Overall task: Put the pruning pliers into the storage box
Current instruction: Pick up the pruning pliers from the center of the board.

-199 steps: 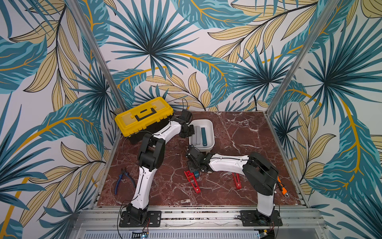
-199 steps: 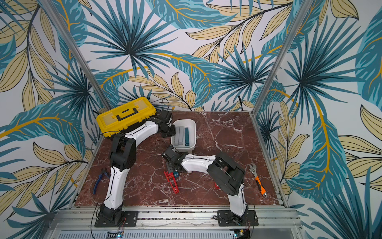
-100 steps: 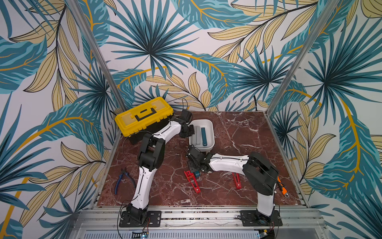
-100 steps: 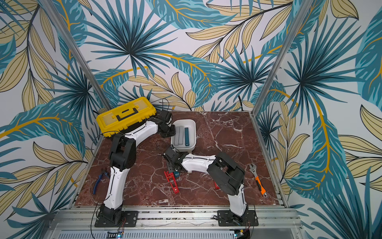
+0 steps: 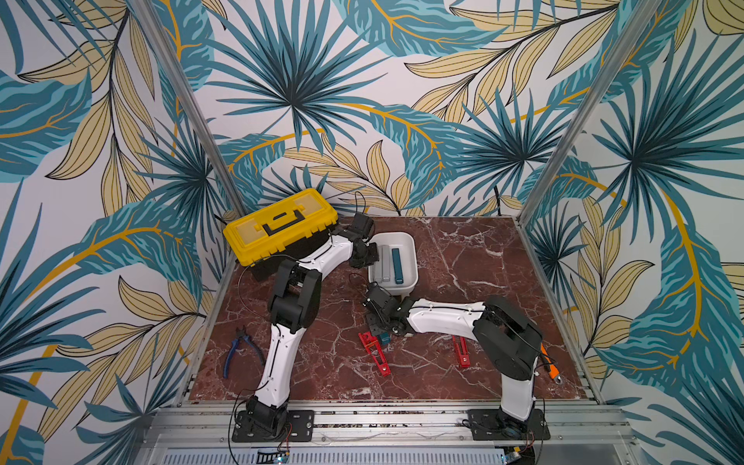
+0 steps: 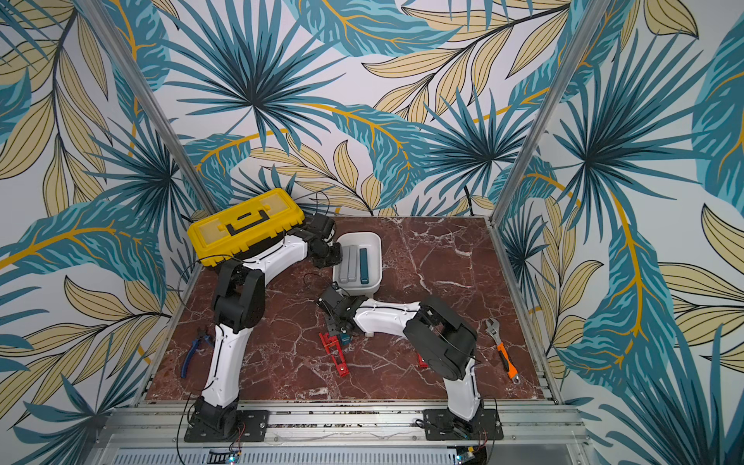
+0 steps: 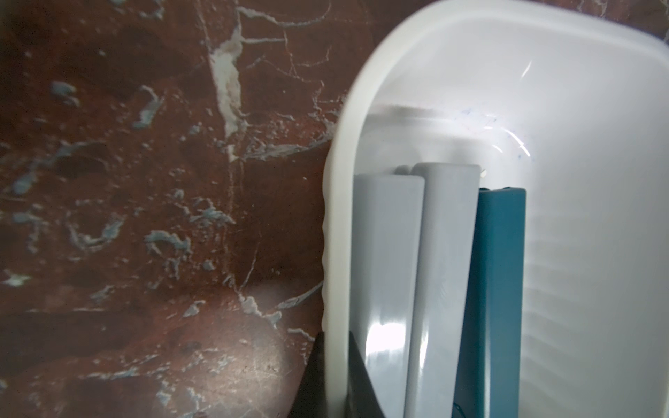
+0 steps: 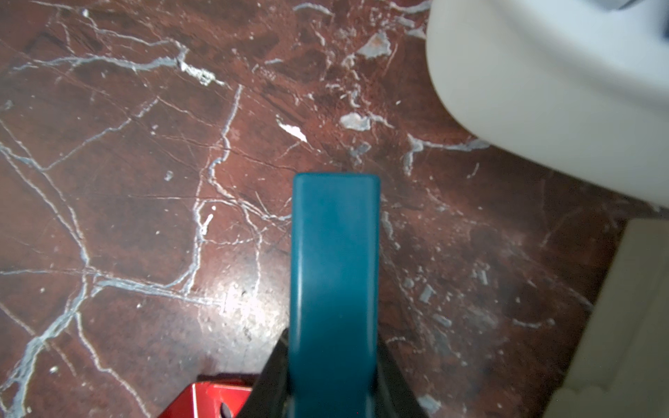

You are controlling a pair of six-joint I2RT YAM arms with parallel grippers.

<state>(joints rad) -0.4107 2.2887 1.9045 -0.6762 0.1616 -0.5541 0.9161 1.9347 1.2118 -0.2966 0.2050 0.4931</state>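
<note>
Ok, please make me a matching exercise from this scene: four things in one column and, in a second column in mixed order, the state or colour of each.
Column one
1. left gripper
2. right gripper
3. cutters
4. wrench

Column two
A. orange handle
B. shut on a teal bar
C. blue handles
D. shut on the rim of the box

Pairs: 1-D, 2-B, 3-C, 4-A
</note>
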